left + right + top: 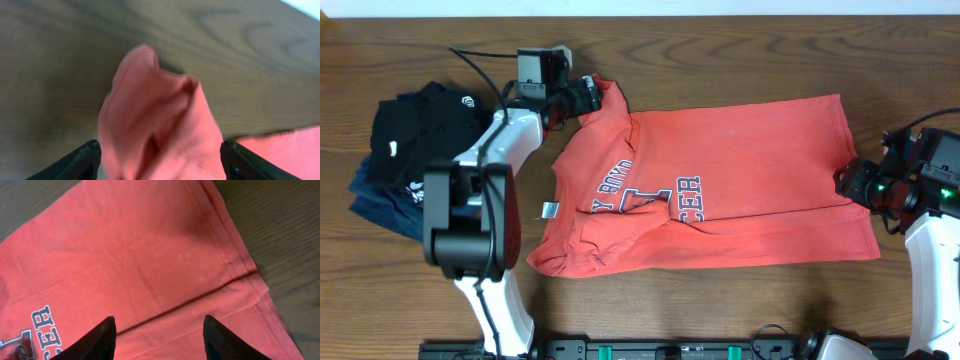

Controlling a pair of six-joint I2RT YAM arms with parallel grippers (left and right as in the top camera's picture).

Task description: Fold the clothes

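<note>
The clothes are one coral-red T-shirt [740,170] lying flat on the wooden table, with dark block letters [660,195] on the chest. Its lower edge is folded over, leaving a crease [190,302]. My left gripper [588,95] is at the shirt's upper-left sleeve [610,100]. In the left wrist view the left gripper [160,146] is open, with the bunched sleeve cloth [155,110] loose between its fingers. My right gripper [850,182] hovers at the shirt's right hem. In the right wrist view the right gripper [159,324] is open over the hem [235,260], holding nothing.
A black folded garment with white logos [415,125] lies at the far left on top of a navy-blue one [370,195]. A small white tag [549,209] shows at the shirt's left side. Bare wood [740,50] lies behind the shirt.
</note>
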